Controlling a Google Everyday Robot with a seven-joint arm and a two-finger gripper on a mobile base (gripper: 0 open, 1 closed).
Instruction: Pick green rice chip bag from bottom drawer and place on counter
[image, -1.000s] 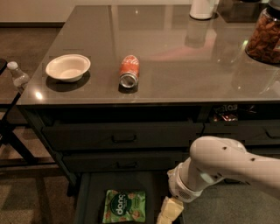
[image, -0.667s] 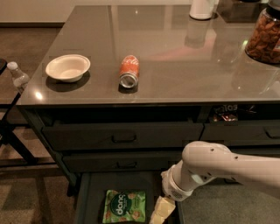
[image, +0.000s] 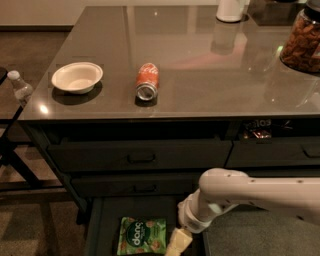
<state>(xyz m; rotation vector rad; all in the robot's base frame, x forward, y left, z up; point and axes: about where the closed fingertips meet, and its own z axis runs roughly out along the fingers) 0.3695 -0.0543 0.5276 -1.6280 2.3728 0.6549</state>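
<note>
Currently | counter (image: 200, 75): holds white bowl (image: 77, 77) and red soda can (image: 147, 81), can on its side | bottom drawer (image: 107, 225): open | green rice chip bag (image: 142, 236): flat inside drawer | gripper (image: 179, 242): low in drawer, just right of bag; aperture indeterminate.

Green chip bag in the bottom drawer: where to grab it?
Probably pinch the right edge of the green rice chip bag from above: it lies flat, face up, in the open bottom drawer, and the tool sits just right of it.
</note>
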